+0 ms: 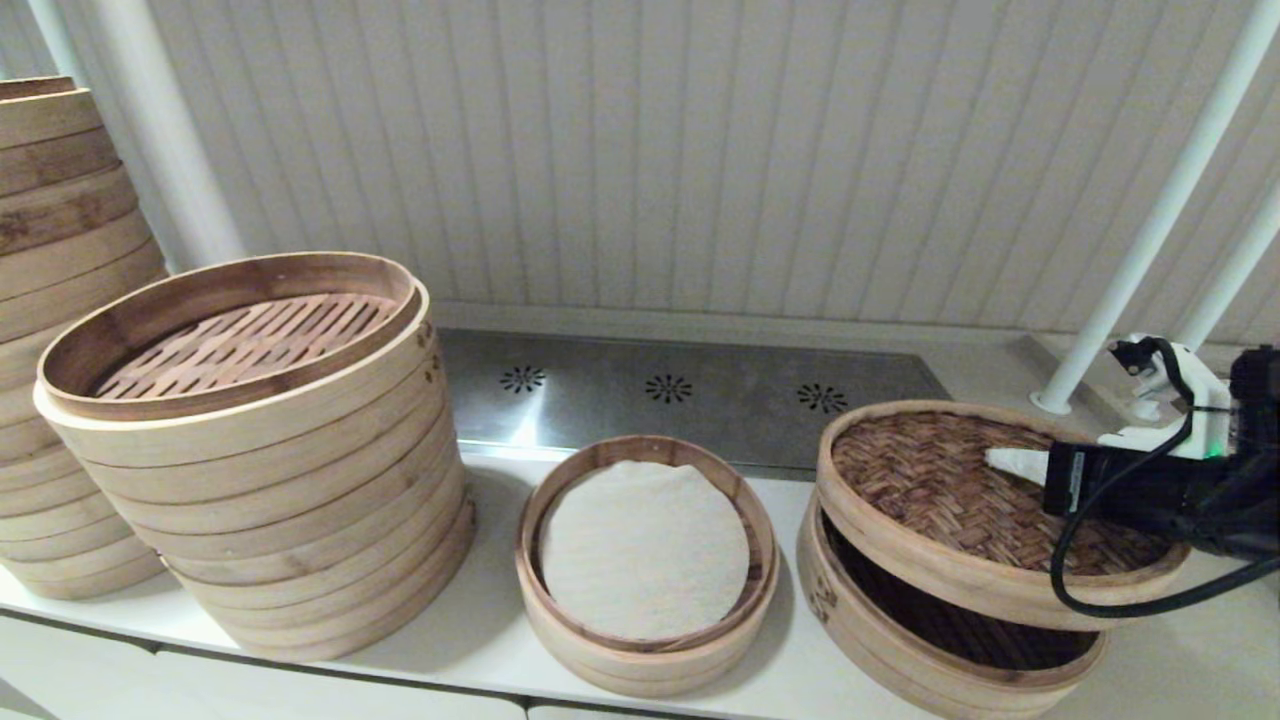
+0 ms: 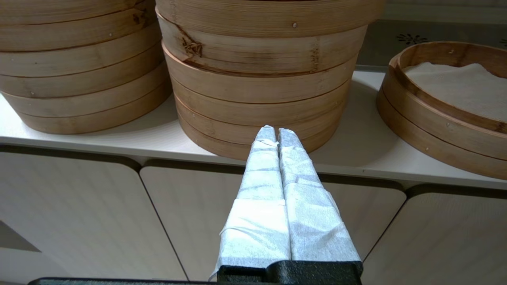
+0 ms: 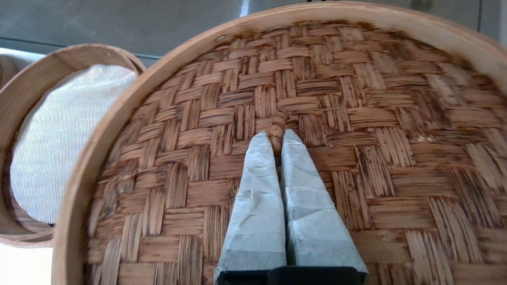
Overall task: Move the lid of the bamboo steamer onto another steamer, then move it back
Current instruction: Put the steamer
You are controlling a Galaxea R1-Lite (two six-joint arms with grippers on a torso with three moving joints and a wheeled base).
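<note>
The bamboo steamer lid [image 1: 940,490], pale-rimmed with a brown herringbone top, hangs tilted above the low slatted basket [image 1: 900,640] at the right, its right side raised clear of that basket. My right gripper [image 3: 276,134] is shut on the lid's small woven loop handle [image 3: 278,120] at the centre of the top [image 3: 356,118]. The smallest basket with the white cloth liner [image 1: 645,550] sits in the middle of the counter, left of the lid; its edge shows in the right wrist view [image 3: 43,130]. My left gripper [image 2: 276,132] is shut and empty, parked off the counter's front edge.
A tall stack of wide baskets [image 1: 260,450] stands left of centre, with a taller stack [image 1: 60,330] behind it at the far left. A steel plate with vent holes [image 1: 670,390] lies behind the small basket. White posts [image 1: 1150,230] rise at the back right.
</note>
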